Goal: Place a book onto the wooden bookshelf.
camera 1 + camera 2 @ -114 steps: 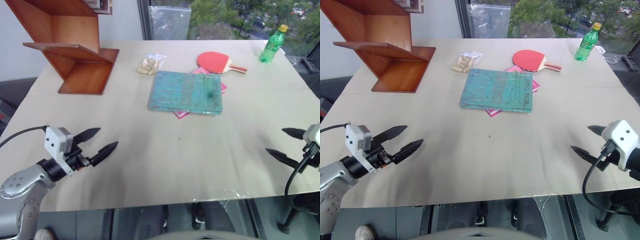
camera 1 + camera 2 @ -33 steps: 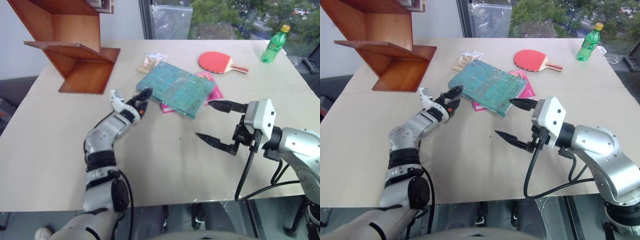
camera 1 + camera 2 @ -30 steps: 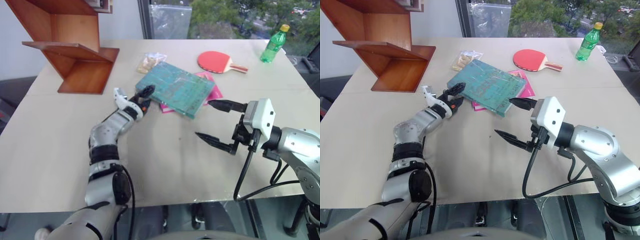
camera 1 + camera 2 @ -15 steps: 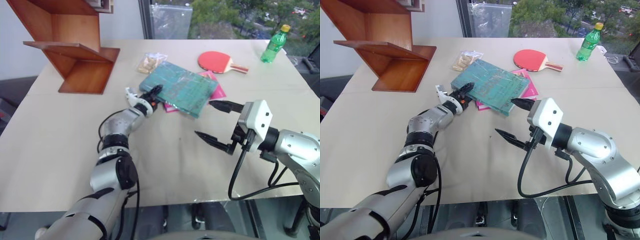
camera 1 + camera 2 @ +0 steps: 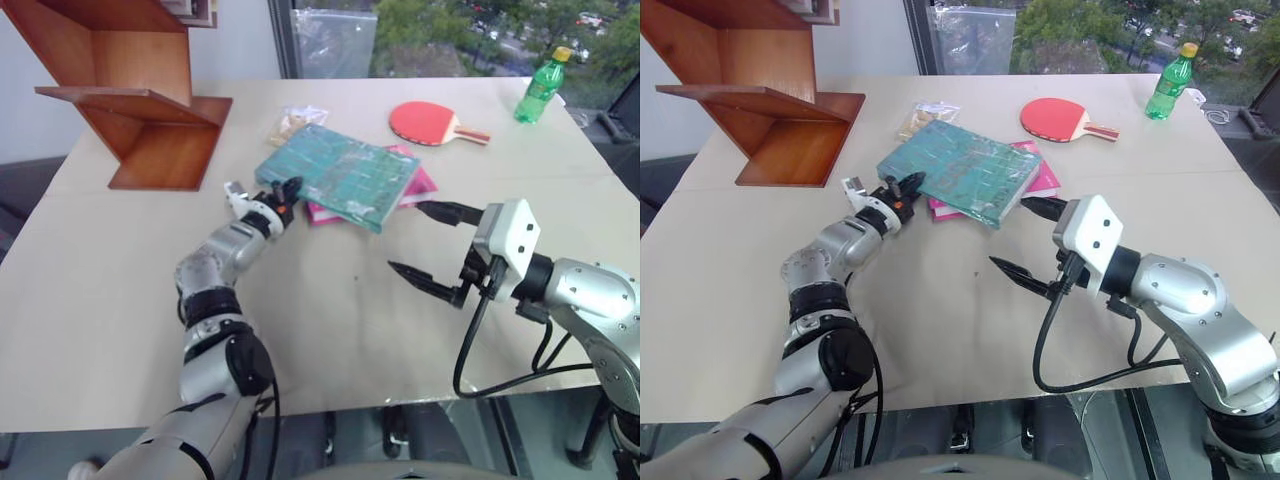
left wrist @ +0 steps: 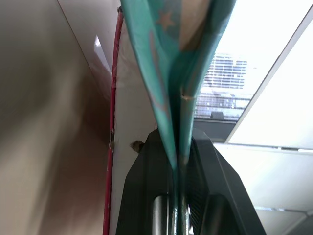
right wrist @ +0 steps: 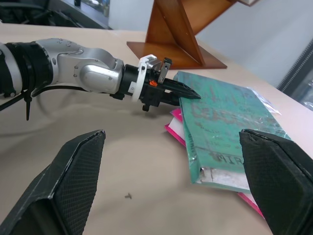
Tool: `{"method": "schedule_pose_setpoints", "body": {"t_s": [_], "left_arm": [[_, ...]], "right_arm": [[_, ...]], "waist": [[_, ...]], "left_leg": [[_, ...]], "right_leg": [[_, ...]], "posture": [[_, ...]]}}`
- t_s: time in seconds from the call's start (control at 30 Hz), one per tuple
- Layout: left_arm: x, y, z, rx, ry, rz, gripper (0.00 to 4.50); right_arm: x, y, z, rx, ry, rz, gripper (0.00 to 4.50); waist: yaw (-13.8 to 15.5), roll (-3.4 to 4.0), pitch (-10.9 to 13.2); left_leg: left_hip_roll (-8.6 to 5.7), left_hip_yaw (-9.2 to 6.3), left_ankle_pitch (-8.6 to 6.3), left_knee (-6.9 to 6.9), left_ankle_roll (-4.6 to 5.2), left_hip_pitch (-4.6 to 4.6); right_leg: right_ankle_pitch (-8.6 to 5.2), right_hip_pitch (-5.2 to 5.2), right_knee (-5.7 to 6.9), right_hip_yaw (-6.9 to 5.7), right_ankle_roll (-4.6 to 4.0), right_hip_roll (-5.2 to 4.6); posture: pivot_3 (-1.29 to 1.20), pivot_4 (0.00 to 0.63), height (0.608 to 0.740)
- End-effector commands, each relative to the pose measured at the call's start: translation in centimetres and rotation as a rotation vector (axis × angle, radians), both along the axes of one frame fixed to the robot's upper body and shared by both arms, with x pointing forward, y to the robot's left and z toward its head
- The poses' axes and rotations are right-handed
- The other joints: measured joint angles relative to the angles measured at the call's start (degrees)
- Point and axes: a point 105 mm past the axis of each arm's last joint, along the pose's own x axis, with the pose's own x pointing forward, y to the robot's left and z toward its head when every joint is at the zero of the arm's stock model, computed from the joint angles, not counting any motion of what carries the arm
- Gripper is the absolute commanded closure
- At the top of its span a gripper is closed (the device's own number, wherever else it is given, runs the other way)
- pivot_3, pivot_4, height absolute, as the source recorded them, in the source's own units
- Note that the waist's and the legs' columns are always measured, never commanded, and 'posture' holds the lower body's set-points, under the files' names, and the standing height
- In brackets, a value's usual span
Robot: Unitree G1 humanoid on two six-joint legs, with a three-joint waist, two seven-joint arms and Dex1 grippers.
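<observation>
**Left gripper pinched the teal book's corner**

The left gripper [image 5: 285,190] was clamped shut on the near-left corner of the book [image 5: 340,174], which lay on the table [image 5: 120,260] atop a pink book [image 5: 420,186]. The right gripper [image 5: 435,250] hung spread wide nearby. The wooden bookshelf [image 5: 140,110] stood far left.

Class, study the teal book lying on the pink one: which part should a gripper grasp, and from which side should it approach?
Grip the book at its overhanging corner nearest the bookshelf, approaching level along the table. That corner juts past the pink book, leaving room beneath. The left gripper is already shut there.
</observation>
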Motion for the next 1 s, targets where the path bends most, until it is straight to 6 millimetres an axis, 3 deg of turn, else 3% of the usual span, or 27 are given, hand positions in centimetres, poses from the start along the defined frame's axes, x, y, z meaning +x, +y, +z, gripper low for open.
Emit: {"method": "schedule_pose_setpoints", "body": {"t_s": [0.03, 0.17, 0.47, 0.57, 0.6, 0.67, 0.7, 0.77, 1.0], "left_arm": [[-0.4, 0.0, 0.5, 0.081, -0.037, 0.007, 3.28], [-0.6, 0.0, 0.2, 0.06, -0.033, 0.027, 1.38], [-0.4, 0.9, -0.2, 0.038, -0.032, 0.073, 1.29], [-0.4, 0.8, -0.1, 0.017, -0.035, 0.068, 2.5], [-0.3, 0.8, -0.1, 0.012, -0.037, 0.068, 3.17], [-0.3, 1.0, 0.0, 0.009, -0.039, 0.073, 3.69], [-0.3, 1.1, 0.1, 0.008, -0.042, 0.075, 4.15], [-0.5, 1.2, 0.4, 0.001, -0.049, 0.077, 4.44], [-1.2, 1.7, 2.8, -0.016, -0.143, 0.072, 4.44]], "right_arm": [[0.1, 0.4, 0.8, 0.008, -0.051, 0.024, 0.0], [0.3, 0.5, 0.9, 0.01, -0.054, 0.034, 0.0], [0.3, 0.5, 0.8, 0.012, -0.054, 0.031, 0.0], [0.3, 0.5, 0.8, 0.011, -0.055, 0.029, 0.0], [0.3, 0.5, 0.8, 0.011, -0.056, 0.028, 0.0], [0.2, 0.5, 0.7, 0.011, -0.056, 0.028, 0.0], [0.2, 0.5, 0.7, 0.011, -0.056, 0.027, 0.0], [0.2, 0.4, 0.6, 0.011, -0.055, 0.025, 0.0], [0.2, 0.5, 0.3, 0.015, -0.053, 0.025, 0.0]], "waist": [[0.17, -0.01, 0.0], [0.63, -0.01, 0.01], [0.51, -0.01, 0.0], [0.52, -0.01, 0.0], [0.52, -0.01, 0.0], [0.52, -0.01, 0.01], [0.52, -0.01, 0.0], [0.53, -0.01, 0.0], [0.48, -0.01, 0.01]], "left_leg": [[0.0, 0.0, 0.0, 0.0, 0.0, -0.01], [-0.01, -0.02, 0.0, 0.0, 0.0, -0.04], [-0.01, 0.0, 0.0, 0.0, 0.0, -0.02], [-0.01, 0.0, 0.0, 0.0, 0.0, -0.02], [-0.01, 0.0, 0.0, 0.0, 0.0, -0.02], [-0.01, 0.01, 0.0, 0.0, 0.0, -0.02], [-0.01, 0.0, 0.0, 0.0, 0.0, -0.02], [-0.01, 0.0, 0.0, 0.0, 0.0, -0.02], [0.0, -0.01, 0.0, 0.0, 0.0, -0.03]], "right_leg": [[0.0, 0.0, 0.0, -0.01, 0.0, 0.0], [0.0, 0.0, -0.03, -0.05, 0.0, 0.0], [0.0, 0.0, -0.03, -0.02, 0.0, 0.02], [0.0, 0.0, -0.02, -0.03, 0.0, 0.02], [0.0, 0.0, -0.03, -0.03, 0.0, 0.02], [0.0, 0.0, -0.03, -0.03, 0.0, 0.02], [0.0, 0.0, -0.03, -0.03, 0.0, 0.02], [0.0, 0.0, -0.02, -0.03, 0.0, 0.01], [0.0, 0.0, -0.03, -0.02, 0.0, 0.02]], "posture": [[0.0, 0.15, 0.74], [0.0, 0.15, 0.74], [0.0, 0.15, 0.74], [0.0, 0.15, 0.74], [0.0, 0.15, 0.74], [0.0, 0.15, 0.74], [0.0, 0.15, 0.74], [0.0, 0.15, 0.74], [0.0, 0.15, 0.74]]}}
